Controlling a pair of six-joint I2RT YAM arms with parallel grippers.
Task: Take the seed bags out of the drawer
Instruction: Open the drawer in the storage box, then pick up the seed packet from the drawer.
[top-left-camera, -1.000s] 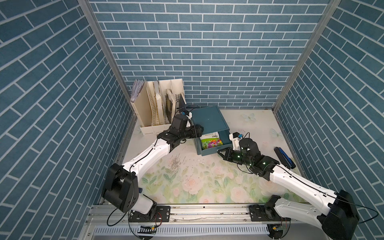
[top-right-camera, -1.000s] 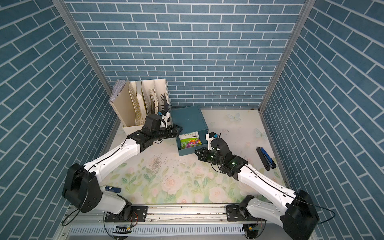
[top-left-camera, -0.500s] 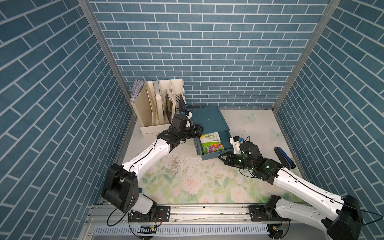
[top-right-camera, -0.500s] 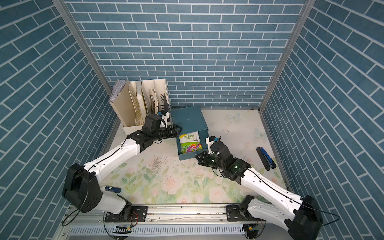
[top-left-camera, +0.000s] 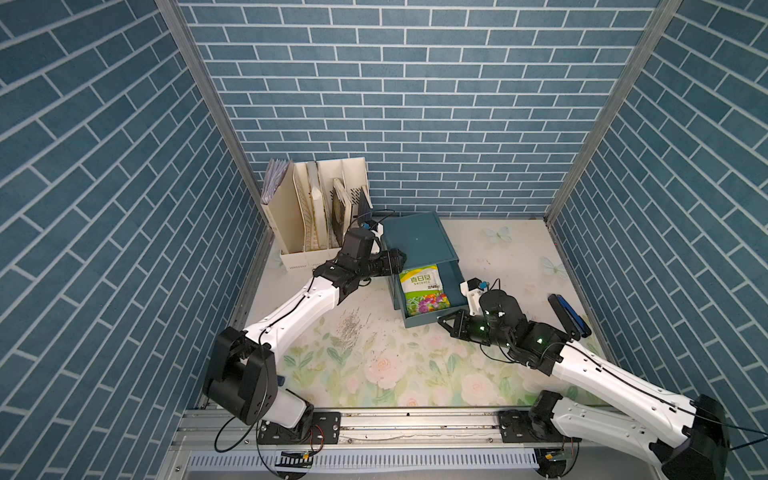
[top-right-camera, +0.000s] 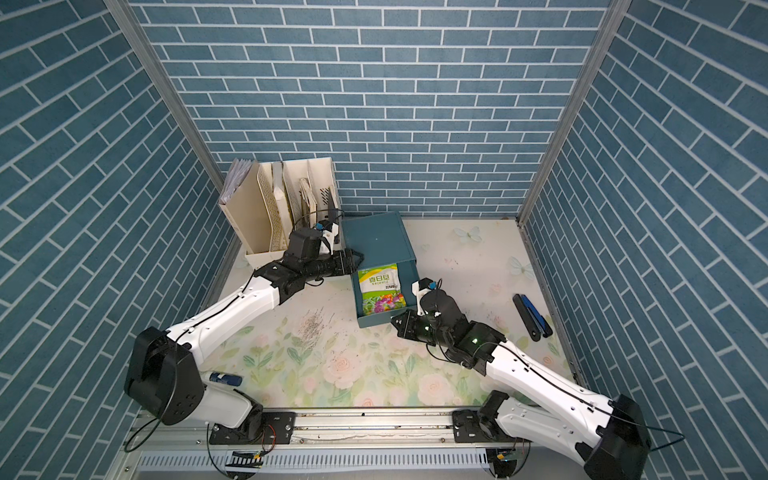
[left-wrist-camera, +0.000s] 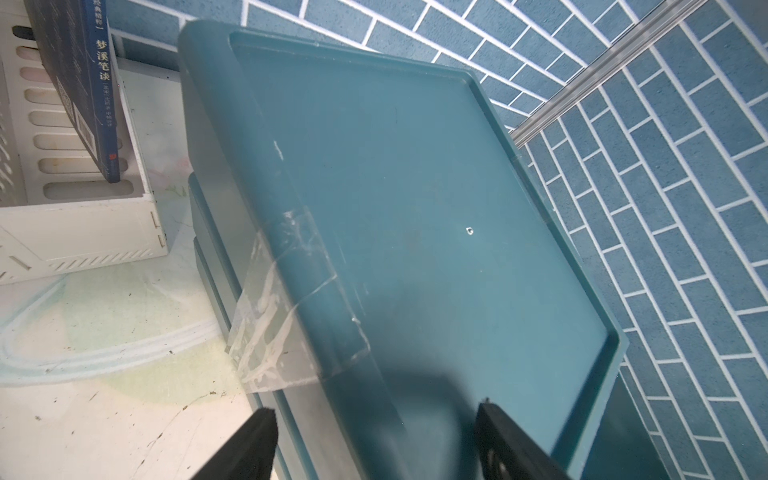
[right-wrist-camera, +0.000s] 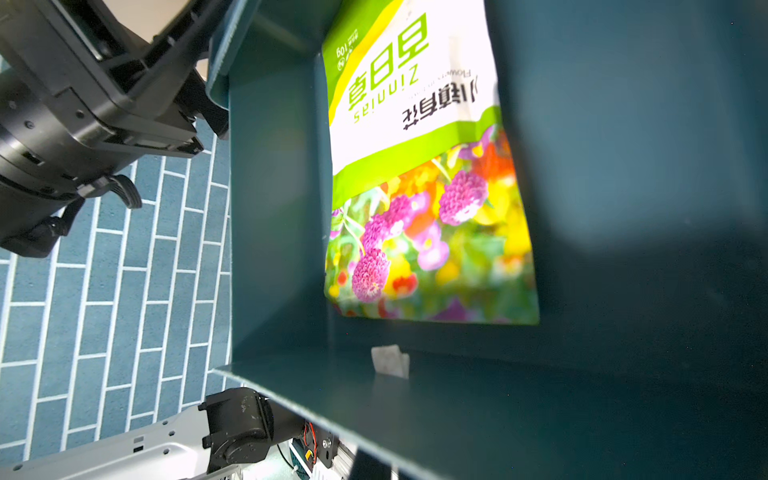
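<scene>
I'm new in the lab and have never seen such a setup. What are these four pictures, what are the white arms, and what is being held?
Two white robot arms stand at a flowered table. Two pictures look down from overhead; the others come from a camera on each wrist. A teal cabinet stands beside a cream file rack; its drawer stands open, with a seed bag lying inside. The left gripper clasps the cabinet's corner; the right gripper is shut at the drawer's front, its hold hidden.
</scene>
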